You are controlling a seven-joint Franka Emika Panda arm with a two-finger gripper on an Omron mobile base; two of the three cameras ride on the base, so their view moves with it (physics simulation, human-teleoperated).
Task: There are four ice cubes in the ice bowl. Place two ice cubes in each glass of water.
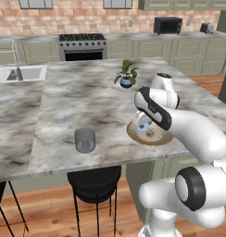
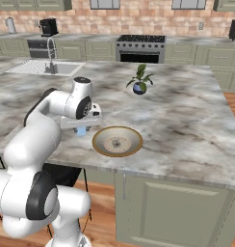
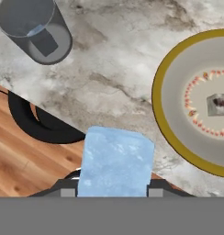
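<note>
The claw [image 3: 114, 193] squeezes one ice cube [image 3: 114, 163] just beside the ice bowl [image 3: 169, 133], near the counter [image 3: 114, 69] edge. One glass of water [image 3: 35, 30] stands farther along, with bare counter between.

The white arm rises from its base, bends forward at a dark elbow joint and folds down so that the wrist points at the counter. The gripper [image 3: 113, 193] hangs above the counter's near edge, its 2 dark fingers clamped on 1 pale blue ice cube [image 3: 115, 161] that sits between them. In the left base view the gripper [image 1: 143, 125] is partly hidden by the forearm; in the right base view the gripper [image 2: 82, 129] sits under the white hand.
</note>
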